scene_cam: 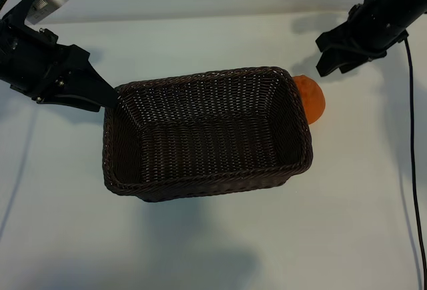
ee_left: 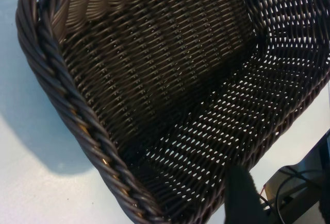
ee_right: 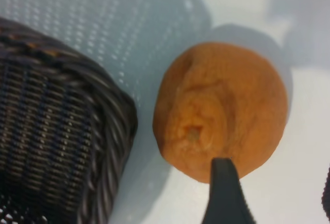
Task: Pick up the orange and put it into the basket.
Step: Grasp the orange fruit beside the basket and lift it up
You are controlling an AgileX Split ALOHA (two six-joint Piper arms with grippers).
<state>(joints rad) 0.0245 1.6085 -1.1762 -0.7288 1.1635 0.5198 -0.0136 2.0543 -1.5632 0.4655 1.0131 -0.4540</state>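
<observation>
The dark brown wicker basket [scene_cam: 200,187] stands in the middle of the white table, with nothing in it. The orange [scene_cam: 311,98] lies on the table against the outside of the basket's far right corner, its nub up. My right gripper [scene_cam: 331,62] hovers just above and behind the orange, open. In the right wrist view one fingertip [ee_right: 224,193] overlaps the edge of the orange [ee_right: 221,110], and the basket's corner [ee_right: 111,105] is close beside it. My left gripper [scene_cam: 110,98] is open at the basket's far left corner. One of its fingers [ee_left: 242,198] hovers above the basket's rim [ee_left: 77,110].
A black cable [scene_cam: 413,170] runs down the table's right side from the right arm. Bare white table [scene_cam: 213,257] lies in front of the basket and to its right. Wires and a dark box [ee_left: 289,193] show past the left gripper.
</observation>
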